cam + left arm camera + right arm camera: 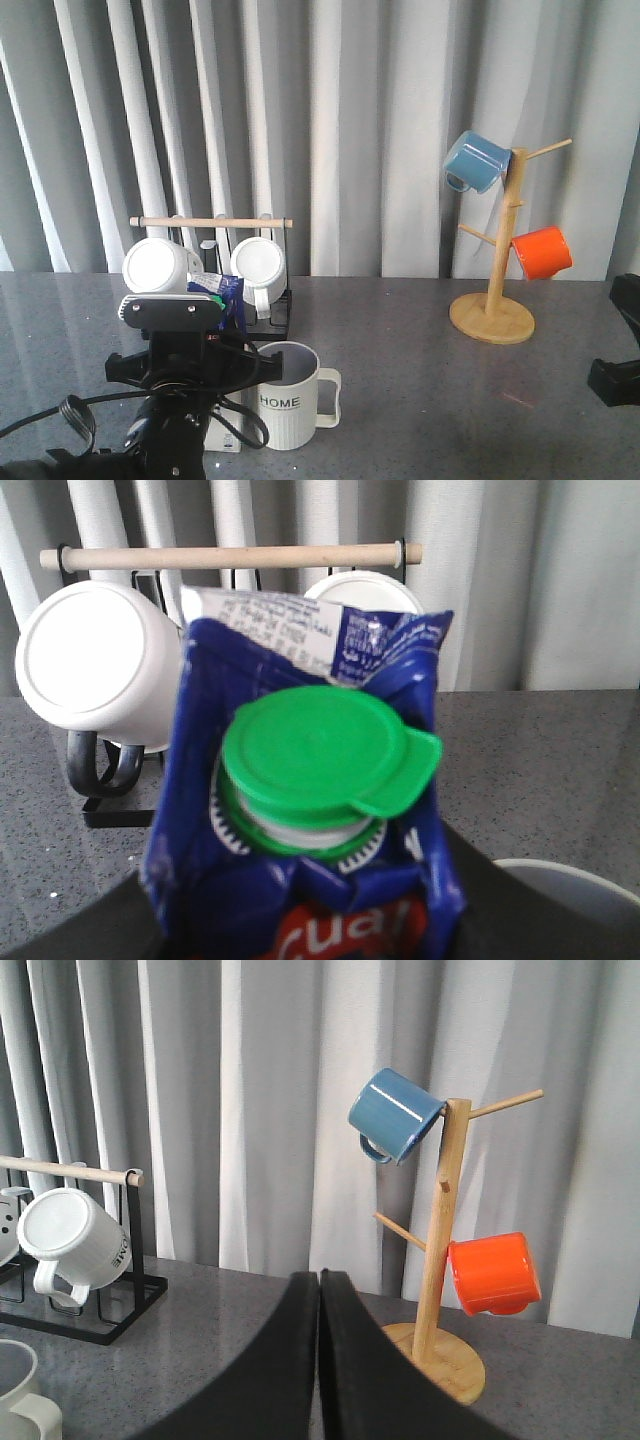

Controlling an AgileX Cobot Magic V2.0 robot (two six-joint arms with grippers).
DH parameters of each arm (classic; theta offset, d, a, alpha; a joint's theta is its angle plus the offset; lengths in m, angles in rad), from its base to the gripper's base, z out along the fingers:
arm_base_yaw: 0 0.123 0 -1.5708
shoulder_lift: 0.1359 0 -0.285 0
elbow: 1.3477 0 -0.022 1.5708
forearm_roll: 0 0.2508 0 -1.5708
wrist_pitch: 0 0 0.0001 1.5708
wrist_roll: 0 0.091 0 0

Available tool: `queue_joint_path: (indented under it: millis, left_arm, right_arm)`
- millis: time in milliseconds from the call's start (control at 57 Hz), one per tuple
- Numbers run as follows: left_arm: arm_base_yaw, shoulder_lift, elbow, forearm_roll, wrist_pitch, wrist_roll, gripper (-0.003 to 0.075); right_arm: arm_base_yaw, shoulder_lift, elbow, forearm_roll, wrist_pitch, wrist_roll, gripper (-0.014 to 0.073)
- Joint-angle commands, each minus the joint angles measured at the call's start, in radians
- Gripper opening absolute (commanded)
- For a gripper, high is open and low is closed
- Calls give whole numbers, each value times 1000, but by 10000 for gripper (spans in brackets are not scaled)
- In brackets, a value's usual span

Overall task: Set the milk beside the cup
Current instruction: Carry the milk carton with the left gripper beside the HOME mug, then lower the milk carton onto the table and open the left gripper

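While the left gripper (185, 365) grips the milk (310, 810), the cup (288, 395) marked "HOME" stands just beside it, to its right. Behind the milk stands the black rack (275, 310); bare table (400, 340) lies further right. Well apart, the right gripper (319, 1360) is closed and empty.

From where I stood there were five mugs in all; two plain white ones (158, 266) (258, 264) lay on a single black rack (283, 312) at about nine o'clock of the table; one blue mug (474, 160) and one orange mug (541, 252) hung on one wooden tree (496, 270) at about two o'clock; one ribbed cup (290, 394) marked HOME stood near six o'clock; there was one milk carton (310, 810) with one green cap (325, 750); two robot arms were present.
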Motion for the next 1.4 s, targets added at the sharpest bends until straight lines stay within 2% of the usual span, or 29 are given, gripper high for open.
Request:
queue_joint_path:
  millis: [0,596,754,877,965,1088,1228,1316,1386]
  left_arm:
    - [-3,-32,-24,28,-19,3,-6]
    - [-3,-32,-24,28,10,3,-1]
    - [-3,-37,-24,12,11,-2,38]
    - [-3,-42,-24,-56,7,-67,143]
    - [-3,-43,-24,-81,10,-77,265]
    - [-3,-43,-24,-81,22,-37,462]
    - [-3,-44,-24,-75,52,34,638]
    - [-3,-58,-24,-75,69,46,722]
    - [-3,-80,-24,-75,73,46,734]
  right_arm:
    - [-5,-6,-32,-4,-70,1,-8]
    - [-5,-6,-32,-4,-69,1,-8]
    - [-5,-6,-32,-4,-69,1,-8]
    - [-5,-6,-32,-4,-69,1,-8]
    - [-5,-6,-32,-4,-69,1,-8]
    - [-5,-6,-32,-4,-69,1,-8]
    - [-5,-6,-32,-4,-69,1,-8]
    - [-5,-6,-32,-4,-69,1,-8]
    - [-5,-6,-32,-4,-69,1,-8]
